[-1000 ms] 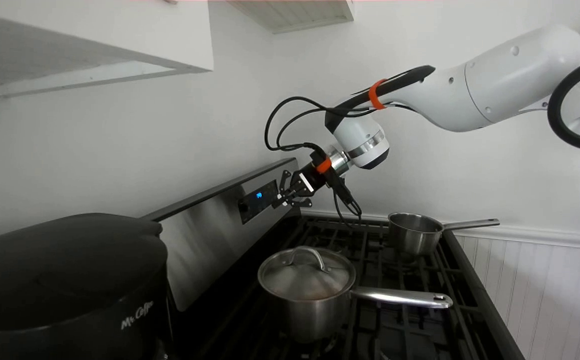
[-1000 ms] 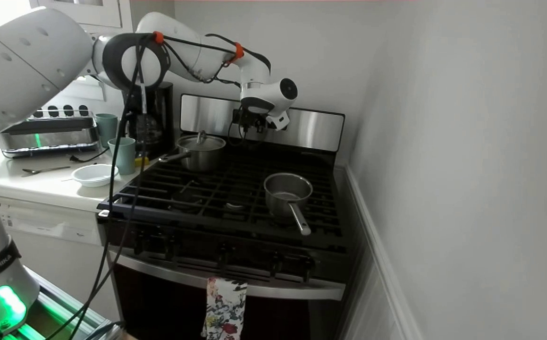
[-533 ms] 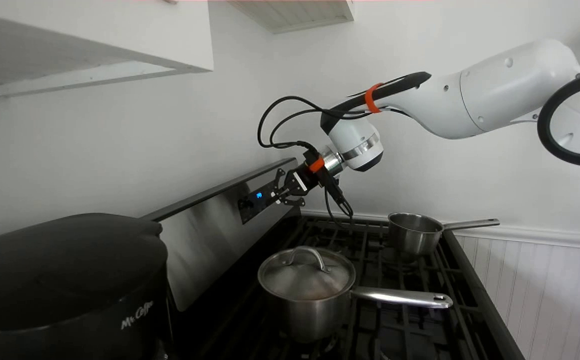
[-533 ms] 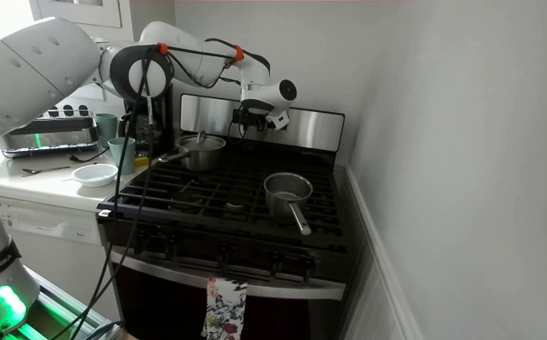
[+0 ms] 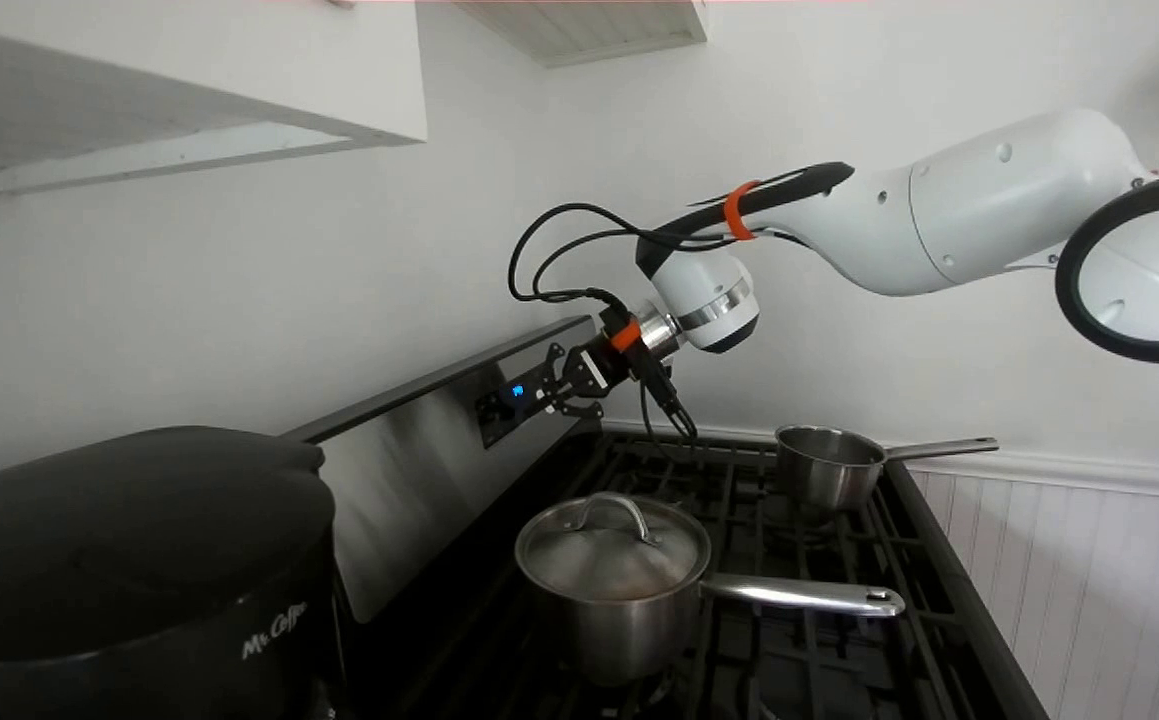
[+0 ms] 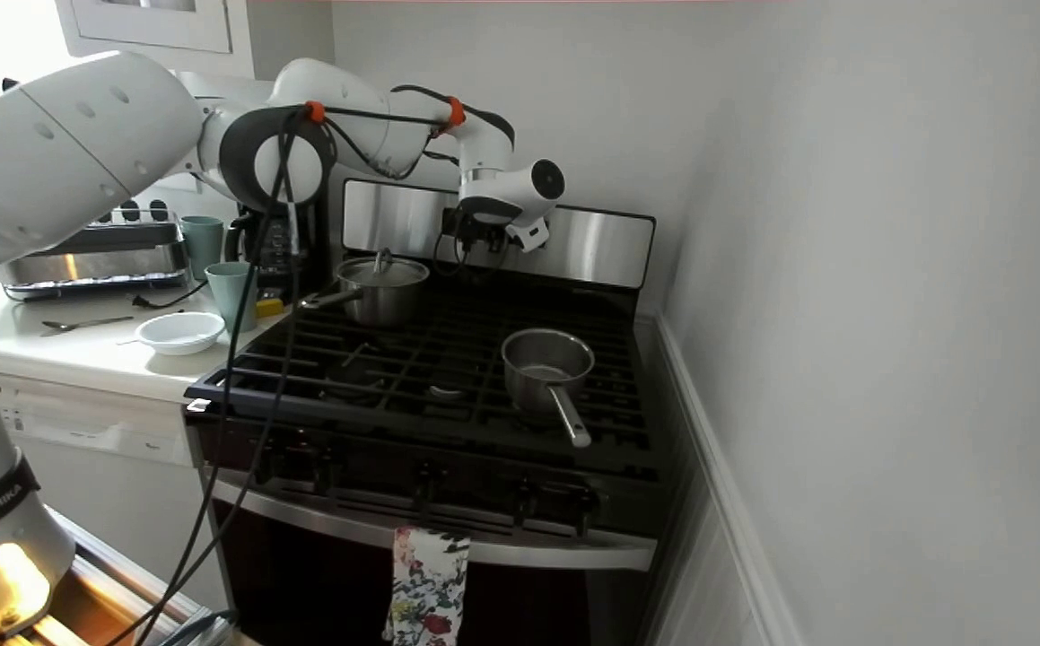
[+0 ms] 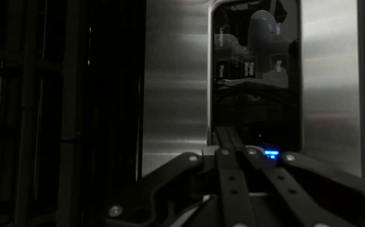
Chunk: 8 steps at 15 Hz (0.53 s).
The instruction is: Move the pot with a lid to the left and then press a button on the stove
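The steel pot (image 5: 619,635) stands on the stove's burner grates with its lid (image 5: 589,565) on; the pot (image 6: 385,303) also shows at the back left in an exterior view. The stove has a silver back panel (image 6: 598,251) with a black control area and a blue-lit display (image 5: 517,391). My gripper (image 5: 543,402) is at the control area, its fingertips together and empty. In the wrist view my shut gripper (image 7: 228,128) points at the black control area beside the blue display (image 7: 271,154). I cannot tell whether the tips touch it.
A smaller lidless saucepan (image 6: 546,366) stands at the front right of the stove. A black coffee maker (image 5: 139,560) is beside the stove. Cups, a white bowl (image 6: 180,332) and a toaster (image 6: 107,256) are on the counter. A wall runs along the right (image 6: 843,314).
The arm has lowered, and my shut gripper has shifted slightly left along the panel, closer to the display. The base light turned from green to amber. The pot and saucepan have not moved.
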Motion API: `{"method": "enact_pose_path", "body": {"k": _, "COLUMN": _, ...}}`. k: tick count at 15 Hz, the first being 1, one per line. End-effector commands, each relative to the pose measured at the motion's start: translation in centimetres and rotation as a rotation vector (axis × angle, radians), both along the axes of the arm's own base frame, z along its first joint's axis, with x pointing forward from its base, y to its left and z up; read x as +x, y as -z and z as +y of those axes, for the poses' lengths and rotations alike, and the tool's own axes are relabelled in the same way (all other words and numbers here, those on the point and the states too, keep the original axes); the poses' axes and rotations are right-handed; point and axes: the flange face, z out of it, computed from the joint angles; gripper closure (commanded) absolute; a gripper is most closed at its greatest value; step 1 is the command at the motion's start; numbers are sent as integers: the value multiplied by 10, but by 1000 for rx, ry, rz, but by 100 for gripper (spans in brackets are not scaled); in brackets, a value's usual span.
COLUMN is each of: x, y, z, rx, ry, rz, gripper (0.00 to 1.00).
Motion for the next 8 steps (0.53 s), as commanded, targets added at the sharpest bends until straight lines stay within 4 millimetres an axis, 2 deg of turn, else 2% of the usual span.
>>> {"method": "enact_pose_path", "body": {"k": 1, "x": 8, "y": 0, "z": -1, "rx": 39, "ry": 14, "rz": -10, "gripper": 100}}
{"method": "enact_pose_path", "body": {"k": 8, "x": 12, "y": 5, "z": 3, "rx": 56, "ry": 15, "rz": -4, "gripper": 100}}
